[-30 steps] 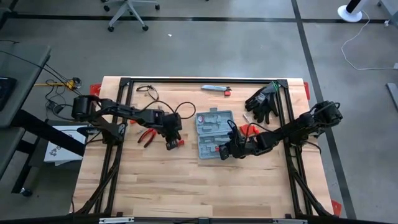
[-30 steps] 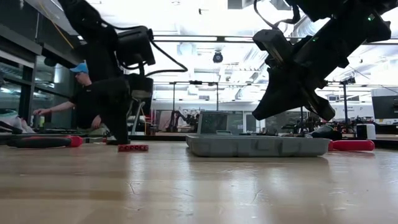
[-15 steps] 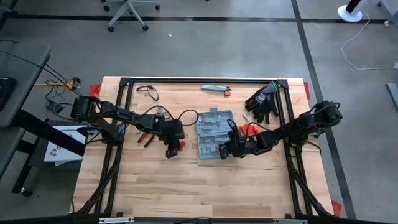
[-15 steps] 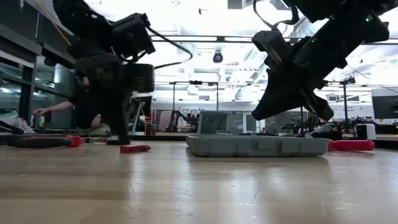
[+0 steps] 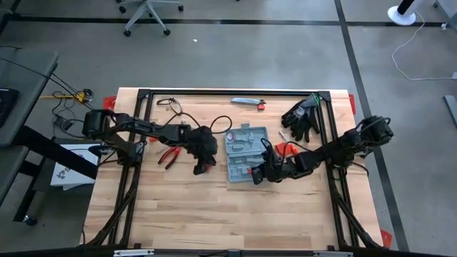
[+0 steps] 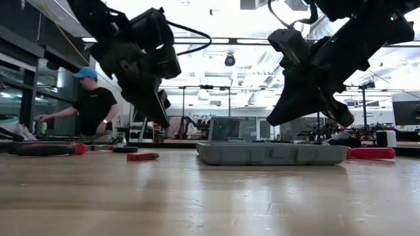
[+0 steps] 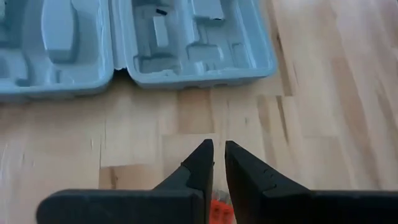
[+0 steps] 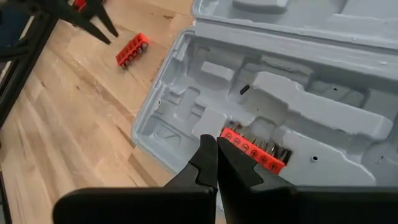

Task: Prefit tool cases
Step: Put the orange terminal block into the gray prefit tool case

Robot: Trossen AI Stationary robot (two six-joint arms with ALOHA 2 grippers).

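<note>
The grey-blue tool case (image 5: 246, 154) lies open and flat on the wooden table, moulded recesses up. One red bit holder (image 8: 252, 148) sits in a recess of its near half. A second red bit holder (image 6: 142, 156) lies loose on the table left of the case. My left gripper (image 6: 164, 121) hangs above that loose holder, slanting down toward the case (image 7: 186, 43). Its fingers are closed to a narrow slit with nothing between them. My right gripper (image 8: 216, 146) is shut and hovers over the case's near half, beside the end of the seated holder. In the low view, its tips end above the case rim.
Red-handled pliers (image 5: 168, 155) lie left of the loose holder. Another red-handled tool (image 5: 285, 148) lies right of the case. Black gloves (image 5: 301, 118) and a slim grey bar (image 5: 248, 101) lie at the far edge. A person (image 6: 92, 111) stands beyond the table.
My left gripper has risen from the loose red bit holder, gone a little toward the case and rolled about its own line. The holder stays on the table.
</note>
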